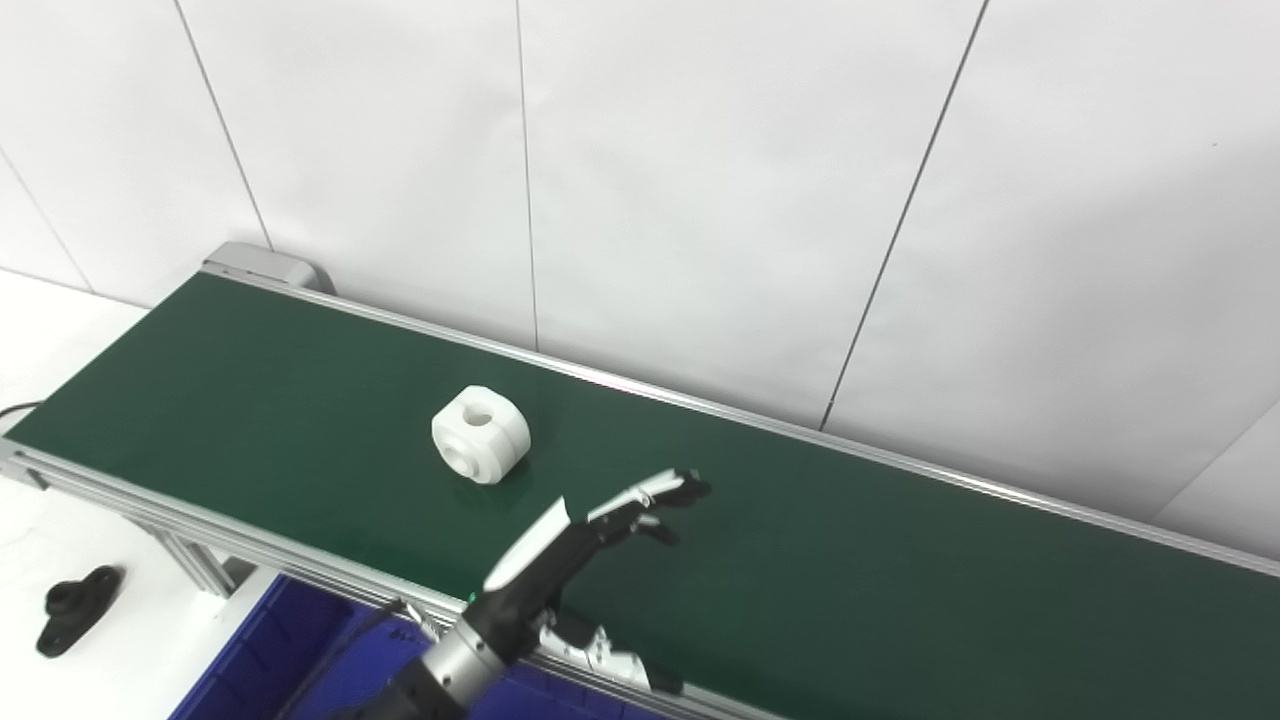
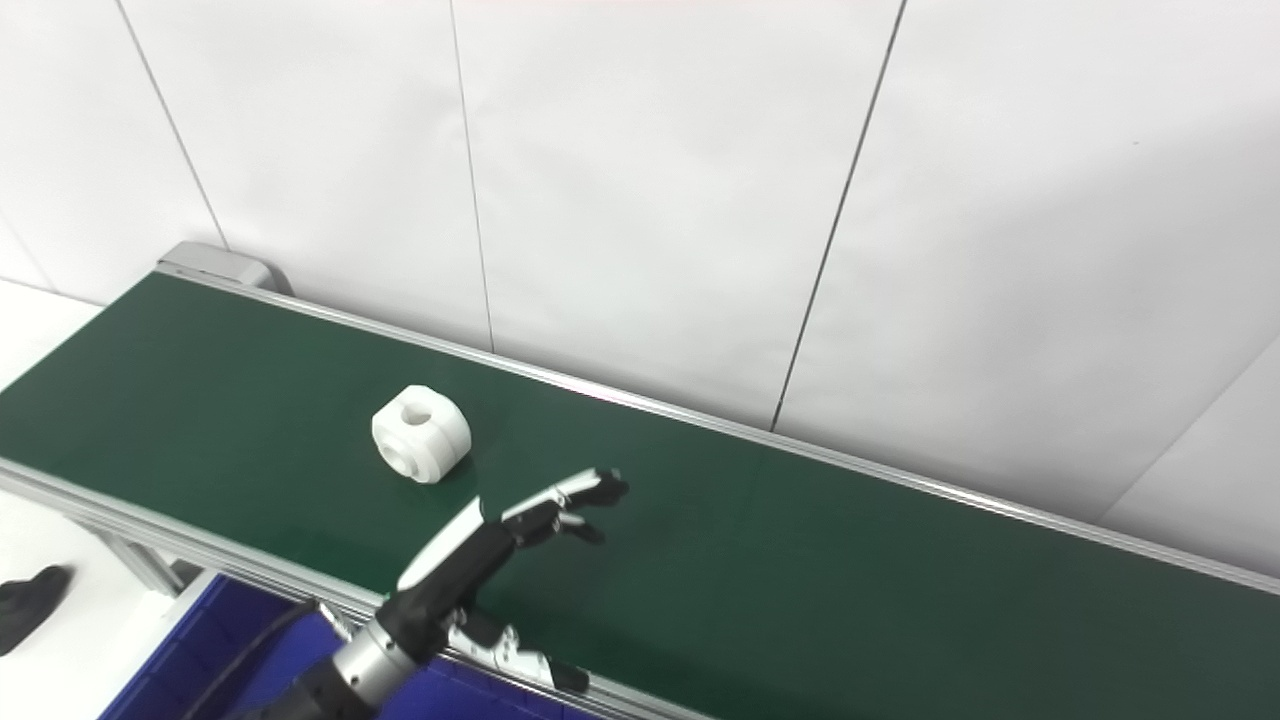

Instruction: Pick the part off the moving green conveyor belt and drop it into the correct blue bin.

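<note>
A white round part (image 1: 481, 434) with a hole through its top lies on the green conveyor belt (image 1: 900, 570), left of the middle. My left hand (image 1: 590, 535) reaches over the belt's near edge, just right of and nearer than the part, not touching it. Its fingers (image 1: 665, 490) are stretched out and apart and hold nothing; the thumb (image 1: 610, 660) hangs by the front rail. It also shows in the right eye view (image 2: 520, 535), as does the part (image 2: 421, 433). A blue bin (image 1: 300, 650) sits below the belt's near edge. The right hand is out of view.
A small black object (image 1: 72, 606) lies on the white table at the lower left. The belt's metal rail (image 1: 200, 520) runs along the near edge on a frame leg. A white panelled wall stands close behind the belt.
</note>
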`<act>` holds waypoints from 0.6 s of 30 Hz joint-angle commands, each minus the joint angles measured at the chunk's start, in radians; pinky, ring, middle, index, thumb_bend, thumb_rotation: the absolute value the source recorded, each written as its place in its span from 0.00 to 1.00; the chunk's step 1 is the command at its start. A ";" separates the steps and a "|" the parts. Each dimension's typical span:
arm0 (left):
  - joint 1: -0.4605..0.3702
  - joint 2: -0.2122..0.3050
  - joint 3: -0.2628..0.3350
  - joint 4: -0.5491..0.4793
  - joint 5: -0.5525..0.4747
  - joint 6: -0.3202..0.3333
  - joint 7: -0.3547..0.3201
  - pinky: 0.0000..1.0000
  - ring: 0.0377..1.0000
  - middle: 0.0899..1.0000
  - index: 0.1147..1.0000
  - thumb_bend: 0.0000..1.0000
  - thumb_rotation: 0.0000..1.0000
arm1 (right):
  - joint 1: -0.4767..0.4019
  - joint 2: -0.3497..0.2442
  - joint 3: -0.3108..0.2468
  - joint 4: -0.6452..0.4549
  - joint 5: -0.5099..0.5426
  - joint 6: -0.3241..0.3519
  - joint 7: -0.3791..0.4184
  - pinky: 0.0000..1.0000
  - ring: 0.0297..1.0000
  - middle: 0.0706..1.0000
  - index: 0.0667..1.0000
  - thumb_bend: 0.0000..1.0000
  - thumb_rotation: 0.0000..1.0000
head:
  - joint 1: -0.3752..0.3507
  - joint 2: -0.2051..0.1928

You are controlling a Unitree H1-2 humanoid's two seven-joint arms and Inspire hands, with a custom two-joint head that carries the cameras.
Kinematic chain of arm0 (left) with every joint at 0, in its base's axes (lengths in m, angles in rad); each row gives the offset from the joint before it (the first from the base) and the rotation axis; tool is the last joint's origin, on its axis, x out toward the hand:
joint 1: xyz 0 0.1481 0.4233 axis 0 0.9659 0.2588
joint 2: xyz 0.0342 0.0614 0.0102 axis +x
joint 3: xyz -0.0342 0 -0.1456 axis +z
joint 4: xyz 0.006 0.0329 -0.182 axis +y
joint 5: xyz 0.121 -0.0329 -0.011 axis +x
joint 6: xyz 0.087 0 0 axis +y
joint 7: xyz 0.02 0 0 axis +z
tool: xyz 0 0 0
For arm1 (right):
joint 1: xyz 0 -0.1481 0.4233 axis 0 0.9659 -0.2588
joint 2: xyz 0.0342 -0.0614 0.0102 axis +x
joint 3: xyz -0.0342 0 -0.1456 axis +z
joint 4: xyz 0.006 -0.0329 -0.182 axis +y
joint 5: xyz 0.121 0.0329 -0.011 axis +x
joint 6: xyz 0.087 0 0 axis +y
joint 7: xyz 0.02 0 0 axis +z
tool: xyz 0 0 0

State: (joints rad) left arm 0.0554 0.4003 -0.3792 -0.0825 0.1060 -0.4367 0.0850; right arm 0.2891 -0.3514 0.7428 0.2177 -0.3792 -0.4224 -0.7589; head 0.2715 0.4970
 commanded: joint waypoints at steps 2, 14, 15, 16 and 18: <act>-0.023 -0.002 0.050 -0.066 0.009 0.006 -0.058 0.82 0.95 0.98 0.93 0.88 0.30 | -0.014 0.000 0.008 -0.002 -0.010 -0.048 -0.028 0.79 0.84 0.86 0.91 0.86 0.51 | 0.002 0.003; -0.162 0.026 0.184 -0.089 0.183 0.194 -0.203 0.88 0.94 0.98 0.95 0.80 0.11 | -0.017 0.001 0.012 0.001 -0.013 -0.048 -0.043 0.80 0.84 0.85 0.91 0.87 0.52 | 0.009 0.004; -0.172 0.028 0.191 -0.081 0.189 0.200 -0.211 0.87 0.94 0.98 0.95 0.81 0.10 | -0.018 0.001 0.013 0.003 -0.017 -0.048 -0.048 0.79 0.84 0.85 0.91 0.87 0.52 | 0.009 0.004; -0.182 0.029 0.197 -0.072 0.191 0.206 -0.221 0.86 0.93 0.98 0.94 0.81 0.10 | -0.018 0.001 0.013 0.002 -0.018 -0.048 -0.048 0.79 0.84 0.85 0.90 0.87 0.53 | 0.011 0.005; -0.198 0.030 0.207 -0.055 0.200 0.220 -0.236 0.84 0.92 0.98 0.94 0.82 0.08 | -0.019 0.000 0.015 0.001 -0.013 -0.048 -0.048 0.80 0.84 0.85 0.91 0.87 0.53 | 0.013 0.006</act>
State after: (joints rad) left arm -0.1047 0.4090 -0.1868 -0.1326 0.2950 -0.2197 -0.1436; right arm 0.2774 -0.3513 0.7568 0.2365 -0.3809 -0.4231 -0.7862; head 0.2838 0.5016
